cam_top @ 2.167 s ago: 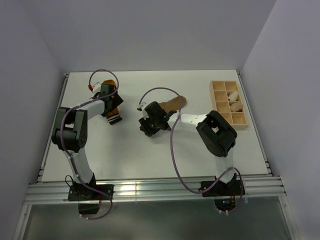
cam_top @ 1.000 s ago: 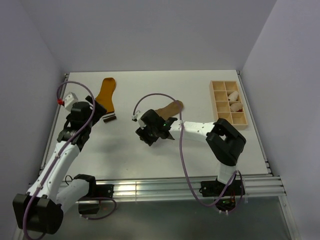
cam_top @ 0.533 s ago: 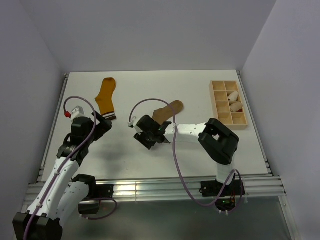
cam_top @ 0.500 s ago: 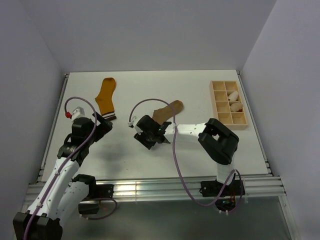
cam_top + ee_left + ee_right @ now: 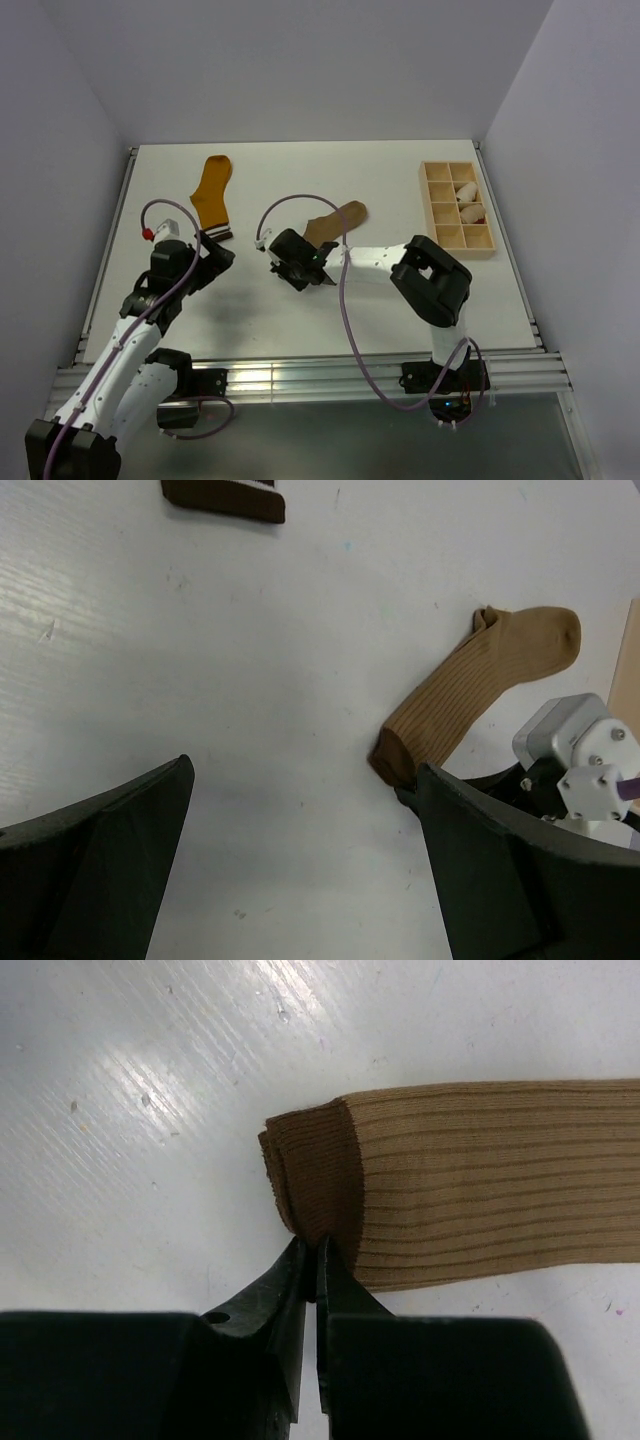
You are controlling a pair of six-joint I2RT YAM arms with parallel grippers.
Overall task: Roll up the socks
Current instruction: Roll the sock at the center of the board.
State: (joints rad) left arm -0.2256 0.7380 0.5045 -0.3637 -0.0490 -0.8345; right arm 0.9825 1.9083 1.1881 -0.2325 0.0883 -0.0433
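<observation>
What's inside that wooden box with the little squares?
White rolled bundles lie in two right-column compartments of the wooden box. The rest look bare, though walls may hide corners.

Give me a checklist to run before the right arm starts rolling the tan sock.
1. Right gripper at the cuff end of the tan sock, jaws closed: ok.
2. Cuff fabric actually caught between the jaws: cannot tell; the tips meet right at its edge.
3. Tan sock body lying flat and straight: ok.
4. Left gripper open, empty, clear of the tan sock: ok.
5. Mustard sock flat, apart from both arms, not yet rolled: ok.
</observation>
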